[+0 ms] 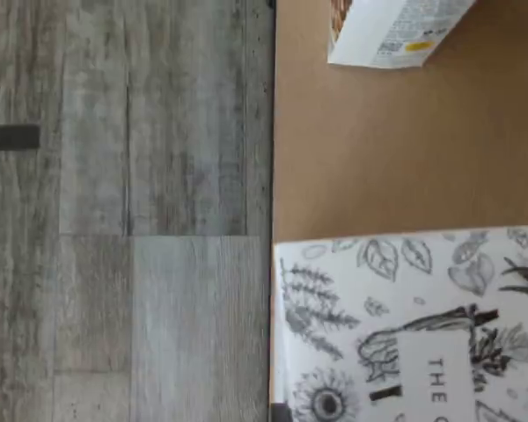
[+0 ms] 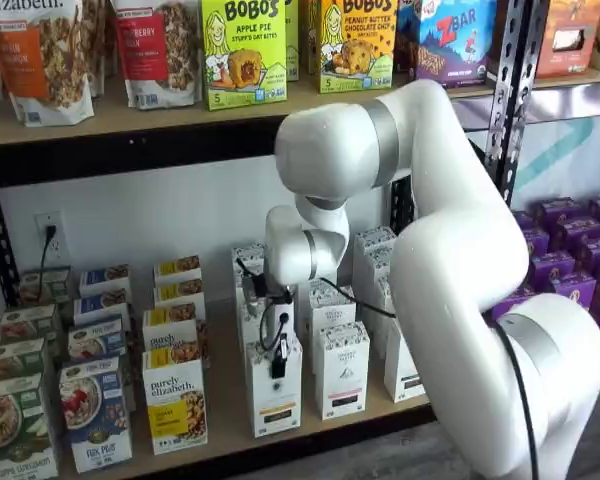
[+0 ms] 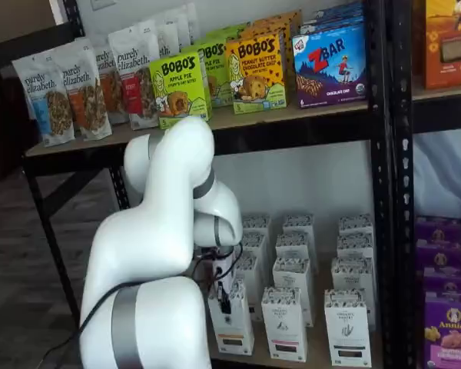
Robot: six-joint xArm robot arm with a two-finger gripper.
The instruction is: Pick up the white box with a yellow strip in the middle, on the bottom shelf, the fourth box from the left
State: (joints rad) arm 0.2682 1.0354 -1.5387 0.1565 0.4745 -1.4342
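Observation:
In both shelf views the white box (image 2: 275,395) (image 3: 232,327) stands upright at the front of the bottom shelf (image 2: 230,410) (image 3: 255,358). It is a tall narrow carton with a speckled top and a dark label low on its face. My gripper (image 2: 278,362) (image 3: 223,298) reaches down from the white arm, its black fingers closed over the box's top and upper front. The wrist view looks straight down on the box's black leaf-patterned top (image 1: 405,325) and the brown shelf board (image 1: 378,149) beside it.
Like white cartons (image 2: 342,370) (image 3: 284,323) stand in rows to the right and behind. Granola boxes (image 2: 175,400) and cereal boxes (image 2: 95,410) fill the left, purple boxes (image 2: 570,280) the far right. A black upright (image 2: 510,100) and the upper shelf (image 2: 280,105) frame the bay. Grey plank floor (image 1: 123,220) lies in front.

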